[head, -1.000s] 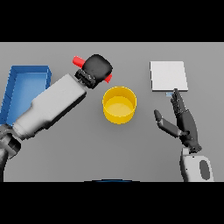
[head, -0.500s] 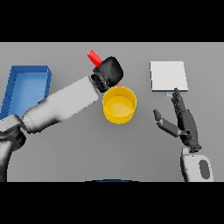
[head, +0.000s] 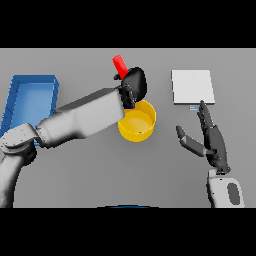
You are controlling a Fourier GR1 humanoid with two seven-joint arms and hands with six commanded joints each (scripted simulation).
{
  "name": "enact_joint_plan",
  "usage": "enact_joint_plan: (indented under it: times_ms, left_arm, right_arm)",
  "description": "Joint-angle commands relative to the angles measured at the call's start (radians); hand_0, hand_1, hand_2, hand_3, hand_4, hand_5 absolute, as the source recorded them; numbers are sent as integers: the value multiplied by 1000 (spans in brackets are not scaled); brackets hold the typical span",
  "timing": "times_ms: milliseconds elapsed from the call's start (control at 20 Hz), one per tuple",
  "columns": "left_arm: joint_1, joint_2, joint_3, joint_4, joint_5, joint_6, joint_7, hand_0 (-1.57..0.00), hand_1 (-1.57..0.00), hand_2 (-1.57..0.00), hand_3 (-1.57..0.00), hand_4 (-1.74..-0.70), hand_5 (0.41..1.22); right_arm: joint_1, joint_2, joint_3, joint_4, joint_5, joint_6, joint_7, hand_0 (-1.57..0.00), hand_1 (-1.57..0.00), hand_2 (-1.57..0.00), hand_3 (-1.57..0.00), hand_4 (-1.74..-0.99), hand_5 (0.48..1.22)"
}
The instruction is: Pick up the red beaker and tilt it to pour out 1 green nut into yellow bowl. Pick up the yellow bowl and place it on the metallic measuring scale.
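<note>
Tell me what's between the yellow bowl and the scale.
Nothing: in the head view, only bare grey table lies between the yellow bowl and the scale. The open right hand sits nearer the robot, off that stretch.

The left hand (head: 134, 84) has carried the red beaker (head: 119, 65) rightward across the worktop: a second ago it was already by the yellow bowl's far left rim, and now it hangs just over the bowl's far rim. The beaker, which lay pointing left a second ago, now is tipped, its far end sticking out beyond the hand, away from the bowl. The left forearm now covers the bowl's left edge.
</note>
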Motion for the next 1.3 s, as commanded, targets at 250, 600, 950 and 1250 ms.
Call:
enact_joint_plan:
  times_ms: [250, 600, 950, 1250]
  left_arm:
    - [-53, -1, -68, 45, -11, 5, -17, -1571, -1571, -1571, -1570, -1741, 1221]
    - [-184, 60, -30, 56, 38, 65, -8, -1571, -1390, -1379, -1571, -1686, 1181]
    - [-410, 157, 128, 269, 155, 156, 18, -1571, -1492, -1487, -1424, -1553, 1213]
    - [-372, 302, 432, 513, 496, 223, 101, -1571, -1550, -1549, -1440, -1674, 1219]
  right_arm:
    - [-2, 2, 3, 24, 17, -8, 1, 1, 1, 1, 1, -1245, 585]
    - [-28, -2, -3, 26, 2, 2, -24, 1, 1, 1, 1, -1219, 601]
    - [-17, -1, 2, 15, -20, 25, -31, 1, 1, 1, 1, -1266, 639]
    - [-34, -17, 11, 21, -15, 40, -52, 1, 1, 1, 1, -1313, 652]
